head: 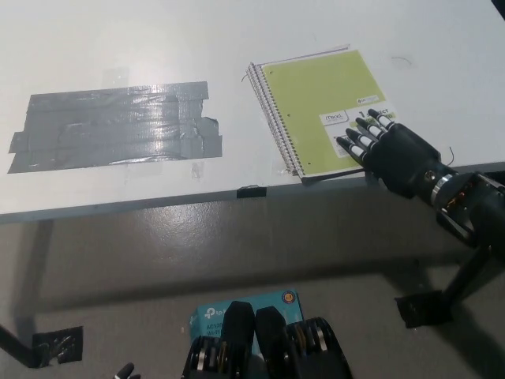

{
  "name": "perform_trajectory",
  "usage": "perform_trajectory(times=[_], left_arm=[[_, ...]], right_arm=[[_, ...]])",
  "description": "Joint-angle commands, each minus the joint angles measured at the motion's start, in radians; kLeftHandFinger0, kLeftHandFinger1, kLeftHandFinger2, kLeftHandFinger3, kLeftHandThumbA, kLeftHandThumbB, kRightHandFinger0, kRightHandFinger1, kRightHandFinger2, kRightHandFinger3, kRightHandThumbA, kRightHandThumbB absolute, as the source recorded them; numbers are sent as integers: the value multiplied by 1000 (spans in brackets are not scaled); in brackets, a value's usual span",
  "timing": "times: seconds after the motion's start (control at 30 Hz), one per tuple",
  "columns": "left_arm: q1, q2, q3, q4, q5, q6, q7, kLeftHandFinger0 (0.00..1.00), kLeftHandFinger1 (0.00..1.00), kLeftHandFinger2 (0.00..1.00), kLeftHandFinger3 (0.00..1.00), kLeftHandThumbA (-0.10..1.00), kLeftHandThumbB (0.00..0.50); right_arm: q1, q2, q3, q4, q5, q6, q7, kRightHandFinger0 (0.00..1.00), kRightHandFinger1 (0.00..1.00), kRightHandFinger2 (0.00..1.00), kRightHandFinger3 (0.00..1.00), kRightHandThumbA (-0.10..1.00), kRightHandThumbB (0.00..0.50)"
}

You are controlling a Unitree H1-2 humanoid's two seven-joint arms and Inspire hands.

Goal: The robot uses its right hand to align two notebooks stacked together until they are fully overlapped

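A lime-green spiral notebook [316, 106] lies on the white table [237, 47] at the right, spiral edge to the left. It covers a purple notebook almost wholly; only a thin purple sliver [304, 57] shows along the far edge. My black right hand [387, 146] rests with spread fingers on the green cover's near right corner, open, holding nothing. My left hand is out of view apart from a tiny tip at the bottom edge.
A big patch of grey duct tape [114, 126] is stuck to the table's left half. The table's front edge runs just below the notebooks. On the floor below lies a teal box [241, 304].
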State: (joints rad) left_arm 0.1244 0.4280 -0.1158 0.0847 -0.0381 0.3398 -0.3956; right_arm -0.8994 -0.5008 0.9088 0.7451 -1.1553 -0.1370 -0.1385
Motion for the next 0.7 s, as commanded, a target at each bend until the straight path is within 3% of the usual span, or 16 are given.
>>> perform_trajectory(times=[0.0, 0.2, 0.33, 0.47, 0.53, 0.67], left_arm=[[-7, 28, -4, -20, 10, -12, -15, 520, 547, 629, 1000, 1000, 500], [-3, 31, -1, -43, 9, 4, -16, 542, 564, 638, 1000, 1000, 500], [-5, 26, 3, -36, 9, 10, -11, 552, 559, 624, 1000, 1000, 500], [-5, 28, 2, -36, 9, 4, -14, 523, 545, 628, 1000, 1000, 500], [-1, 28, 0, -44, 8, 11, -16, 561, 570, 633, 1000, 1000, 500], [-3, 27, -3, -37, 11, -2, -18, 513, 545, 637, 1000, 1000, 500]], right_arm=[[-26, -1, -16, 5, -6, -27, 32, 1000, 1000, 1000, 1000, 1000, 306], [-28, 15, -30, -1, -6, -16, 49, 1000, 1000, 1000, 1000, 1000, 307], [-28, 37, -39, -13, 1, 4, 85, 1000, 1000, 1000, 1000, 1000, 334], [-25, 46, -52, -22, 0, 7, 103, 1000, 1000, 1000, 1000, 1000, 330], [-22, 46, -46, -29, -19, 16, 112, 1000, 1000, 1000, 1000, 1000, 317], [-29, 49, -49, -24, -24, 19, 122, 1000, 1000, 1000, 1000, 1000, 315]])
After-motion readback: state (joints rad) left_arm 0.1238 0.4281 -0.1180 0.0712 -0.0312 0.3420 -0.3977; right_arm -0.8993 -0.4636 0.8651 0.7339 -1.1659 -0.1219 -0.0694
